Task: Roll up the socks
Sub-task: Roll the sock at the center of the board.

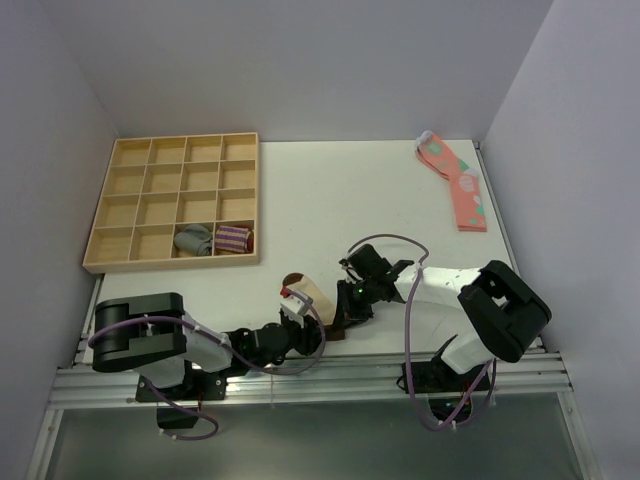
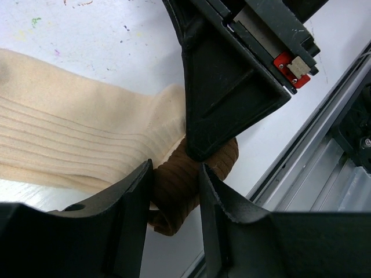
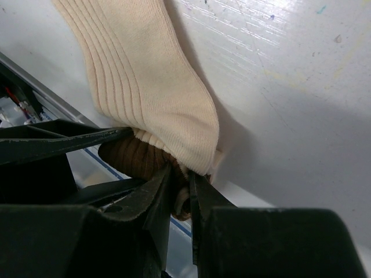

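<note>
Socks point(image 2: 87, 145), beige ribbed fabric with dark brown cuff point(image 2: 177, 200), on white surface point(image 2: 104, 35); left gripper point(image 2: 175, 174) closing on cuff, right gripper point(image 3: 181, 176) pinches cuff.

Seen from above, the socks point(image 1: 305, 292) mostly show between the left hand point(image 2: 175, 174) and the right hand point(image 3: 179, 174). Up close, black fingers cover part of their brown end, and their long part runs off the picture's edge.
</note>
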Controlling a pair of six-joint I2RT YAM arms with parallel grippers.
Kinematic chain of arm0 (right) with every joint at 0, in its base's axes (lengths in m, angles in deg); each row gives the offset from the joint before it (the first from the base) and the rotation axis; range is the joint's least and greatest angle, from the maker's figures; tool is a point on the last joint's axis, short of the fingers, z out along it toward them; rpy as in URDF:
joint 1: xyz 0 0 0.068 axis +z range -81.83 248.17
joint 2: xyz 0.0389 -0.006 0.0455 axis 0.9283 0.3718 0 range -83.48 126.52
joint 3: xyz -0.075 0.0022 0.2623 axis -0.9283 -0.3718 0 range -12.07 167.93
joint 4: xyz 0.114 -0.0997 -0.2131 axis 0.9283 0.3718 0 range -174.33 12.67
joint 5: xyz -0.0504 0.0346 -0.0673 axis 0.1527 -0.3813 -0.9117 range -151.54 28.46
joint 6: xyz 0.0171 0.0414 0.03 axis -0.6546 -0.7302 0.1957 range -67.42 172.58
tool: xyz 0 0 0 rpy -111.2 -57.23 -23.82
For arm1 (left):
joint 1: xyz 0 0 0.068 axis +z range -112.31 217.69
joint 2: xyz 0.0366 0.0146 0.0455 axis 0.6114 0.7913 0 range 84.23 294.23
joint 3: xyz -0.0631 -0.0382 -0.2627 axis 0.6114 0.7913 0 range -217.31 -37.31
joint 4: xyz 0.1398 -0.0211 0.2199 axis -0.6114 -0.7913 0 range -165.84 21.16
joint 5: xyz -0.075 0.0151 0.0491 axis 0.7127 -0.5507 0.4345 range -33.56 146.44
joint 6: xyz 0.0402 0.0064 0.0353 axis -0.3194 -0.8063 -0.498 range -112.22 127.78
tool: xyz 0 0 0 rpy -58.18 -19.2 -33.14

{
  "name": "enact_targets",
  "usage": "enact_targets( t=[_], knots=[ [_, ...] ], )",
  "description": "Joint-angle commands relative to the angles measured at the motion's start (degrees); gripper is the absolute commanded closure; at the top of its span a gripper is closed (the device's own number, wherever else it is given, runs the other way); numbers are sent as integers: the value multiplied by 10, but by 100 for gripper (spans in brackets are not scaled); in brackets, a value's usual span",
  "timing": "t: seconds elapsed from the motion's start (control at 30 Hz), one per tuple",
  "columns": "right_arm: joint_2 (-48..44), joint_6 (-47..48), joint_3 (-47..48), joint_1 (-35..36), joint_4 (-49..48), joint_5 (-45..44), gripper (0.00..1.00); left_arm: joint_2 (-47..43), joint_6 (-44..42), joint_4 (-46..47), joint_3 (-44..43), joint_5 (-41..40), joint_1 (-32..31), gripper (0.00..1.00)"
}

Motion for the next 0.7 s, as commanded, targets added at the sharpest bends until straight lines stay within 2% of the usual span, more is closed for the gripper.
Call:
enact_targets(
  t=[0.0, 0.2, 0.3, 0.33, 0.4, 0.57, 0.67],
  knots=[
    [9, 23, -20, 2, 58, -52, 86, 22, 8, 41, 10, 34, -7, 58],
    [-4, 17, -23, 2, 53, -55, 85, 27, 41, 53, 29, 33, -8, 70],
    [-18, 3, -30, 2, 38, -59, 81, 30, 59, 45, 33, 37, -7, 84],
    [-28, 0, -35, 3, 32, -59, 78, 35, 64, 36, 31, 38, -8, 92],
    [-38, -12, -42, 2, 16, -61, 75, 41, 80, 28, 28, 43, -8, 99],
    [-73, -25, -61, 4, -6, -78, 64, 52, 115, 23, 35, 62, -7, 100],
    [-104, -32, -70, 4, -22, -96, 57, 59, 140, -40, 11, 81, -7, 100]
  ],
)
